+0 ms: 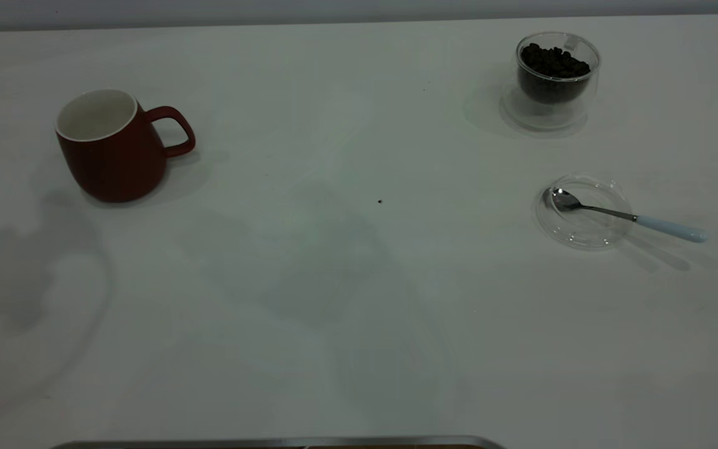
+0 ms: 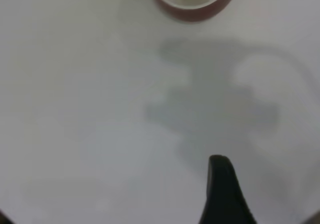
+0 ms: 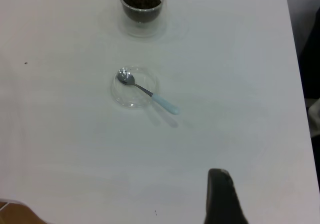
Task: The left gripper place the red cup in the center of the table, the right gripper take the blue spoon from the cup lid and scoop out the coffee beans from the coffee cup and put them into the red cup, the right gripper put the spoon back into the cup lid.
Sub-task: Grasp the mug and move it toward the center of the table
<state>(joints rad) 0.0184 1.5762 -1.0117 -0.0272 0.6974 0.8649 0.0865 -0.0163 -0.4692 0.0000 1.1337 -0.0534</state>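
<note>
The red cup (image 1: pixel 113 146), white inside, stands upright at the table's far left with its handle towards the middle. It also shows in the left wrist view (image 2: pixel 192 2), well ahead of my left gripper (image 2: pixel 222 186), which hangs above bare table. A glass coffee cup of beans (image 1: pixel 555 78) stands at the far right. Nearer, the blue-handled spoon (image 1: pixel 627 216) lies with its bowl in the clear cup lid (image 1: pixel 583 232). The right wrist view shows the beans cup (image 3: pixel 142 4), the lid (image 3: pixel 131 97) and the spoon (image 3: pixel 150 92), far ahead of my right gripper (image 3: pixel 220 194). Neither gripper shows in the exterior view.
The white table (image 1: pixel 359 280) has a small dark speck (image 1: pixel 379 201) near its middle. A metal edge (image 1: pixel 272 443) runs along the front. The table's right edge (image 3: pixel 295 74) shows in the right wrist view.
</note>
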